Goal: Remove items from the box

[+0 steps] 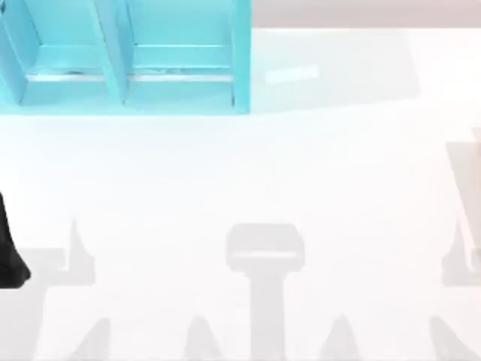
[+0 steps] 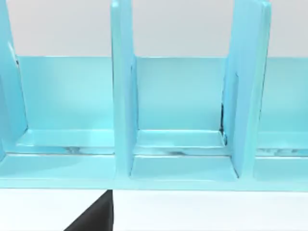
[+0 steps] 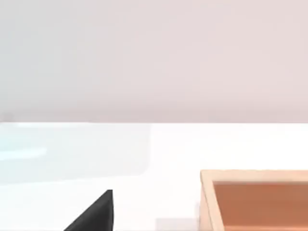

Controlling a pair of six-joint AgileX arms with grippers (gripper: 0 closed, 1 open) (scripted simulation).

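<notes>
A light blue shelf rack with upright dividers (image 1: 128, 68) stands at the far left of the white counter (image 1: 248, 173). In the top view a black part of the left arm (image 1: 9, 252) juts in at the counter's left edge, well apart from the rack. The left wrist view looks straight into the rack's (image 2: 178, 120) open compartments, which hold nothing, with a dark piece of the arm's own hardware (image 2: 94, 216) low in the picture. The right wrist view shows a corner of a tan wooden box with an orange-brown inside (image 3: 255, 199) resting on the counter. Whether either arm's jaws are spread or pressed together cannot be told. The items are not visible, so their place cannot be told.
</notes>
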